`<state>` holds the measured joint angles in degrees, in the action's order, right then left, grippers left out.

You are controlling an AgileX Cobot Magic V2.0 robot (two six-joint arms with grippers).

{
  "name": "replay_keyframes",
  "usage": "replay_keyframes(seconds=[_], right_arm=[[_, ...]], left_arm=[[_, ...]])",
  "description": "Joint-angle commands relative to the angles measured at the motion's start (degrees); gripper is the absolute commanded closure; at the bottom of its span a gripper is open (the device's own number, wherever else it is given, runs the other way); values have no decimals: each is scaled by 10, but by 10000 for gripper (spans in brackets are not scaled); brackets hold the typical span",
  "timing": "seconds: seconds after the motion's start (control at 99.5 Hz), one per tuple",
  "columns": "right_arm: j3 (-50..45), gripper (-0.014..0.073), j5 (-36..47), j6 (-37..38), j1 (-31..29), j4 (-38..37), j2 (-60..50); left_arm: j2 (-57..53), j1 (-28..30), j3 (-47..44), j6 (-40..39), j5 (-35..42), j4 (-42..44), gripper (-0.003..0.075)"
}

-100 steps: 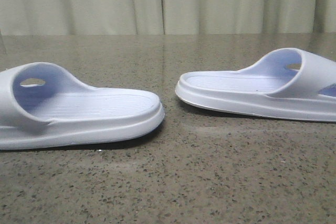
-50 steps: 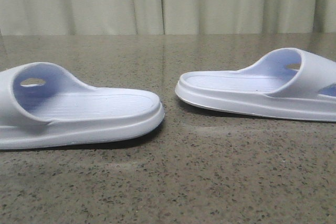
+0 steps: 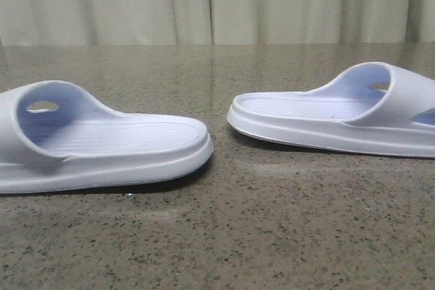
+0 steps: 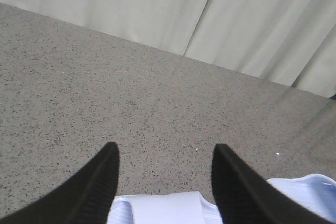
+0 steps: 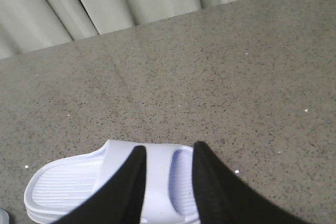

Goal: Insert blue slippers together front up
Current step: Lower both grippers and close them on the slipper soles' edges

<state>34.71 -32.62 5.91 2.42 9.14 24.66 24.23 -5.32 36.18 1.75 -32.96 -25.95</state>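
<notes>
Two very pale blue, almost white moulded foam slide sandals are lying sole-down on the speckled grey-brown stone tabletop (image 3: 224, 236), well apart from each other, with a pleated pale curtain (image 3: 217, 1) hanging behind. In the front view the left slipper (image 3: 102, 144) is sitting nearer the camera with its wide strap toward the left edge and its ribbed footbed pointing inward; the right slipper (image 3: 333, 120) is resting a little farther back, its strap toward the right edge, so the two open ends are facing one another across a bare gap. Neither arm is showing in the front view. The left gripper (image 4: 165, 182) is hovering above the strap of the left slipper (image 4: 163, 211) with its black fingers (image 4: 97, 187) spread wide and nothing between them. The right gripper (image 5: 168, 182) is hanging over the strap of the right slipper (image 5: 105, 182), its fingers (image 5: 131, 187) parted only narrowly and straddling the strap band; whether they are touching it cannot be told. Judging from this, the task is sitting at the reaching stage, with no slipper lifted yet. The next move is likely calling for each gripper to be descending and closing on a strap, so that one slipper can be raised and slid into the other with the toes upward.
</notes>
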Motion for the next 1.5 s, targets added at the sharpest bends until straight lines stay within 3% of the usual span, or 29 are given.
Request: replay_keyframes(seconds=[0.0, 0.231, 0.683, 1.487], right_arm=[[20, 261, 52, -5, -4, 8, 9], [20, 232, 52, -5, -4, 8, 9], [20, 232, 52, -5, -4, 9, 9], [20, 232, 57, -5, -4, 16, 9]], left_arm=[[7, -2, 20, -5, 36, -17, 276], [7, -1, 7, -8, 48, -17, 266], [27, -1, -101, -194, 123, -17, 266], [266, -1, -106, -198, 126, -101, 266]])
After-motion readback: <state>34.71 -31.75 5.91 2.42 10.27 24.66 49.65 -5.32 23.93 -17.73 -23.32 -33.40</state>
